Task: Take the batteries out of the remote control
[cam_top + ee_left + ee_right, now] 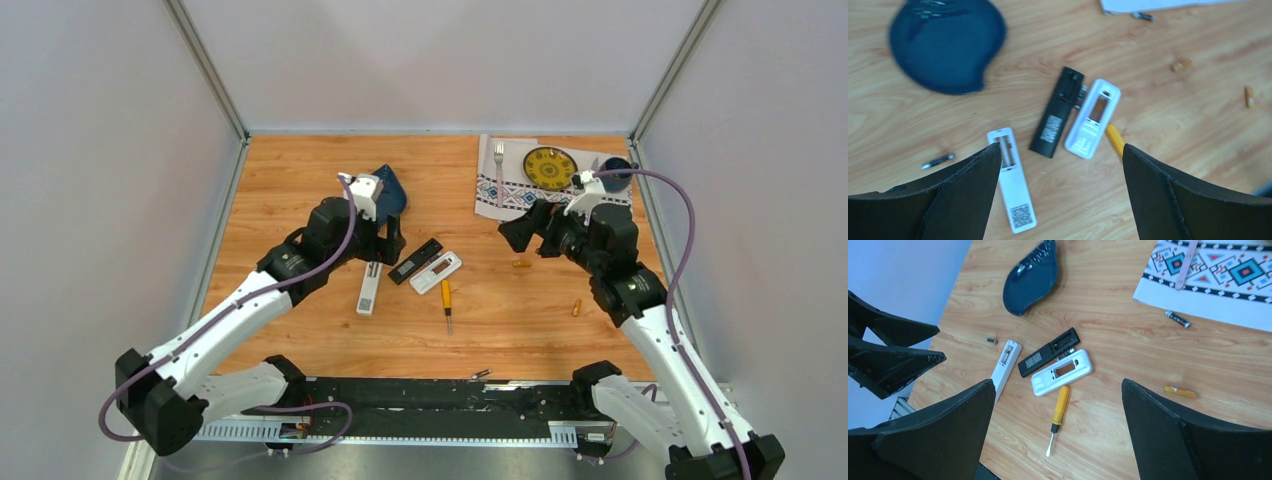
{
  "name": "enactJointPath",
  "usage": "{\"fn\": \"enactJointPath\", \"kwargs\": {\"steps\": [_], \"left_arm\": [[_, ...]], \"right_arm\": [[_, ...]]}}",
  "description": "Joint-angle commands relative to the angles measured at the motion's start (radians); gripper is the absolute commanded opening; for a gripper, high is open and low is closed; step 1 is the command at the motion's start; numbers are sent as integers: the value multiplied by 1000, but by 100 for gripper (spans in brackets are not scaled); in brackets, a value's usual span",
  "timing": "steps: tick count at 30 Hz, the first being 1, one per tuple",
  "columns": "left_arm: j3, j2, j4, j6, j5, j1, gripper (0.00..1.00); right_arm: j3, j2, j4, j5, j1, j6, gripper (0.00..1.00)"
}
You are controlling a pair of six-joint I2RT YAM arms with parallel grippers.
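Three remotes lie mid-table: a slim white one with its battery bay uncovered, a black one and a wider white one whose bay looks empty. Loose batteries lie around them: orange ones, a dark one left of the slim remote, another dark one by the cloth. My left gripper hovers open above the slim remote's bay end. My right gripper hangs open and empty, off to the right.
A yellow-handled screwdriver lies just in front of the wider white remote. A dark blue rounded object sits behind the left gripper. At the back right a patterned cloth carries a fork, a yellow plate and a blue cup.
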Motion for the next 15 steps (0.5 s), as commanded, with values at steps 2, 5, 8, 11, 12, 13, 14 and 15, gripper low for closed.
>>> {"fn": "enactJointPath", "kwargs": {"steps": [2,5,8,11,12,13,14,15], "left_arm": [[-34,-152,-48,-110,-341,0,97],[-81,-229,-18,-115,-381,1,97],[-119,-296,13,-100,-392,1,97],[-137,-350,16,-94,-397,1,97],[-141,-361,18,-89,-397,0,97],[-141,-384,16,-86,-398,1,97],[-145,-393,16,-84,-400,1,97],[-145,-405,18,-77,-401,1,97]], "right_arm": [[13,-107,37,63,-3,-24,100],[-15,-163,88,74,-3,-34,100],[-38,-205,123,101,-3,-39,100],[-56,-237,143,118,-1,-60,100],[-62,-245,163,118,-3,-68,100],[-72,-254,172,123,-1,-82,100],[-87,-277,181,129,-3,-86,100],[-99,-288,209,135,-3,-94,100]]}}
